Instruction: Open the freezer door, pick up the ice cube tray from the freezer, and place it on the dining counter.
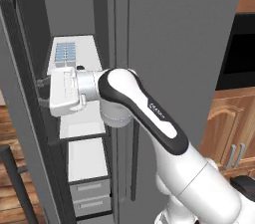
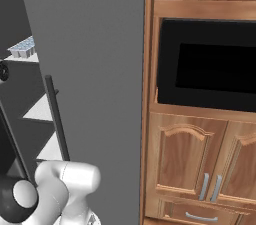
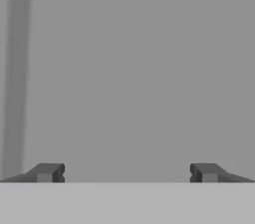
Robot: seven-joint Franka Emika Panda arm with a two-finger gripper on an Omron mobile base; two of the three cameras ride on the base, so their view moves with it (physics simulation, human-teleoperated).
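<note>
The freezer door (image 1: pixel 22 118) stands swung open at the left, seen nearly edge-on. Inside the freezer (image 1: pixel 79 19), white shelves (image 1: pixel 87 158) are stacked. The ice cube tray (image 1: pixel 65 53), pale with light blue cells, lies on the upper shelf and also shows at the far left of the right base view (image 2: pixel 22 46). My gripper (image 1: pixel 41 92) sits below and in front of the tray, pointing left toward the door's inner face. In the hand view the gripper (image 3: pixel 127 173) is open, its fingertips (image 3: pixel 47 172) wide apart before a flat grey surface, holding nothing. The dining counter is out of view.
The plain grey fridge door (image 1: pixel 179 68) with its dark bar handle (image 2: pixel 55 114) stays closed to the right. Two grey drawers (image 1: pixel 89 195) sit low in the freezer. A black wall oven (image 2: pixel 205 64) and wooden cabinets (image 2: pixel 200 164) stand further right. The freezer door's dark bar handle rises at lower left.
</note>
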